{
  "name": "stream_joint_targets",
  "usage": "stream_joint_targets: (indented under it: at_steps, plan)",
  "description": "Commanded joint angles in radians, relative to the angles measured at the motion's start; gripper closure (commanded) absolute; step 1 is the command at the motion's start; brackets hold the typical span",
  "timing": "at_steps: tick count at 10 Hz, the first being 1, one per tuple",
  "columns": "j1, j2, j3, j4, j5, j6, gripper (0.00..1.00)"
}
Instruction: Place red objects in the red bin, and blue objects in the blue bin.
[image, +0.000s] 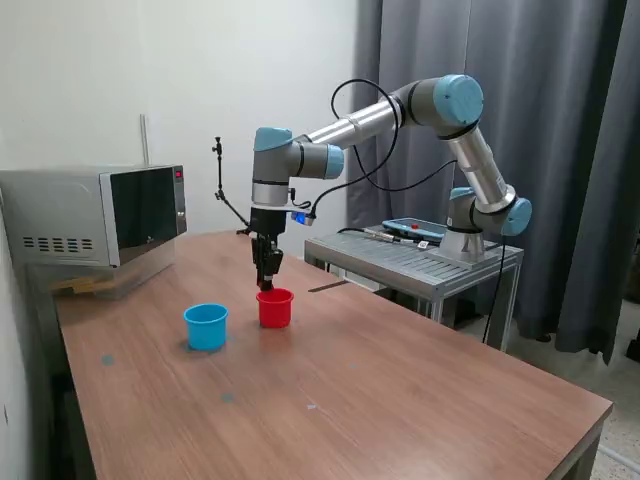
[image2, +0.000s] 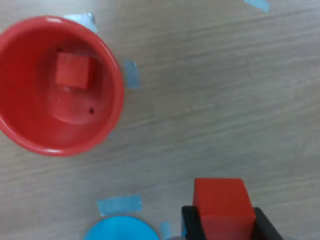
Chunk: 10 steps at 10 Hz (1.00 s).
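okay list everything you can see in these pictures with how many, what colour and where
red cup: one, red, on the table, beside the blue cup
red cube: one, red, inside the red cup
held red cube: one, red, between the gripper's fingers
blue cup: one, light blue, on the table
tape marks: several, light blue, on the tabletop
microwave: one, silver, table's far corner
table: one, brown wood
gripper: one, black, above the red cup

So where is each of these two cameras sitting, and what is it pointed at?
Exterior view: off the arm, across the wooden table, facing the whole arm, its pincer above the round red plastic cup.
Wrist view: on the wrist, looking down; only the pincer shows, gripping a small red cube.
Shared: red cup, light-blue plastic cup.
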Motion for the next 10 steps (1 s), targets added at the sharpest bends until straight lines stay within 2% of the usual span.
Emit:
stream_joint_targets:
  at_steps: [1,4,7,10]
  plan:
    - [-0.005,-0.047,0.058,0.016,-0.001,0.001,1.0]
    - [-0.021,-0.094,0.153,0.021,0.002,0.029,1.0]
    - [-0.081,-0.097,0.174,0.02,0.002,0.029,1.0]
    - [-0.098,-0.095,0.177,0.018,0.002,0.029,1.0]
